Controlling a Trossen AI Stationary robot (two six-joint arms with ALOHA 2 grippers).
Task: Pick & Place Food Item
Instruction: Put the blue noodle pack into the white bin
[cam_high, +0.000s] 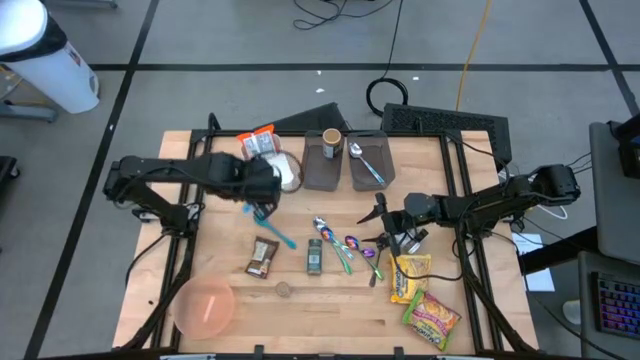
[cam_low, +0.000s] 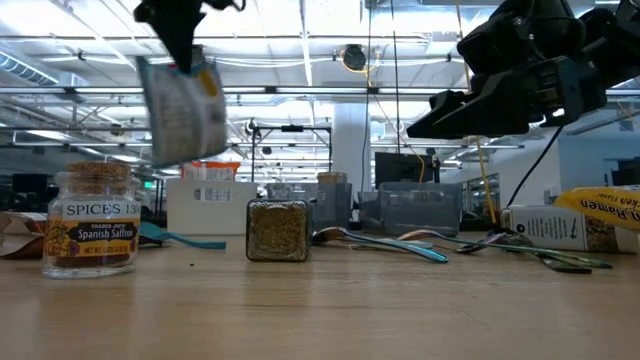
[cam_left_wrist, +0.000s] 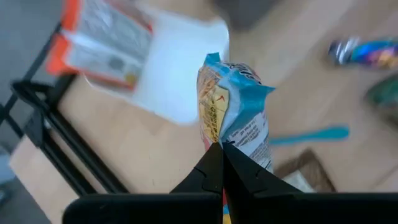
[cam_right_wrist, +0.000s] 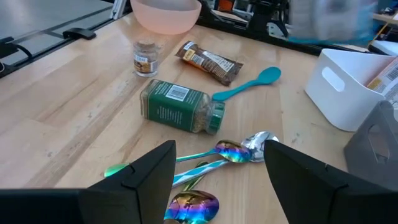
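Snack packet (cam_left_wrist: 233, 106), blurred, hangs above the table beside the white bin (cam_left_wrist: 171, 68), pinched in the left gripper (cam_left_wrist: 222, 149). Right gripper (cam_right_wrist: 219, 163) hovers, fingers spread and holding nothing, over the spoons (cam_right_wrist: 233, 149).

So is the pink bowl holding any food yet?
No, in the high view the pink bowl sits empty at the table's near left corner.

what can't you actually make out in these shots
- Packet in the shut left gripper: print blurred in the left wrist and low views; hidden under the arm in the high view.
- White bin: partly covered by that arm from above.
- Ramen pack: cut off by the low view's right edge.
- Open right gripper: holds nothing.
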